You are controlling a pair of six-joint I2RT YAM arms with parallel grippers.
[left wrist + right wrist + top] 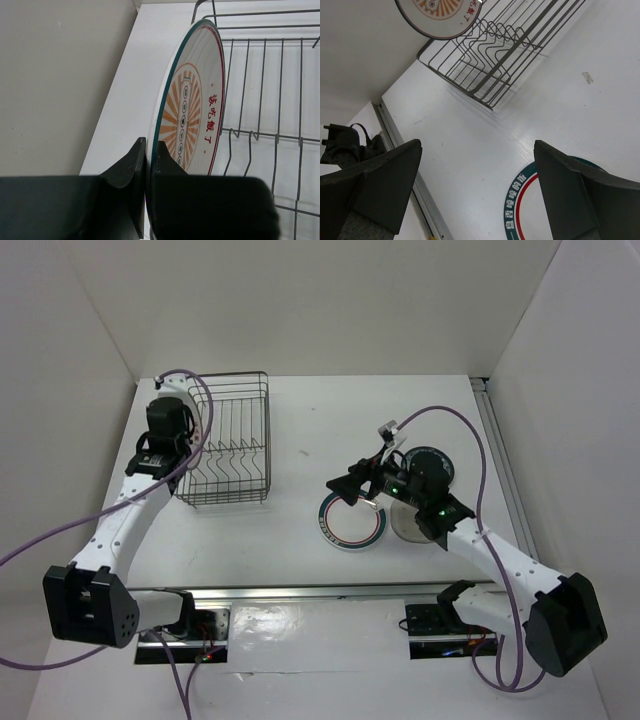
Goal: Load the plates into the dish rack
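The dark wire dish rack stands at the back left. My left gripper is shut on the rim of the white plate with the orange-red centre and holds it upright on edge at the rack's left end. My right gripper is open and empty high above the table, near the back rim of the white plate with the green-red ring, which lies flat on the table. In the right wrist view that ring lies between the spread fingers. The small dark teal plate and the beige-grey plate lie under the right arm, partly hidden.
White walls enclose the table on the left, back and right. A metal rail runs along the right edge and another along the near edge. The rack's divider prongs stand in a row, with the held plate at one end.
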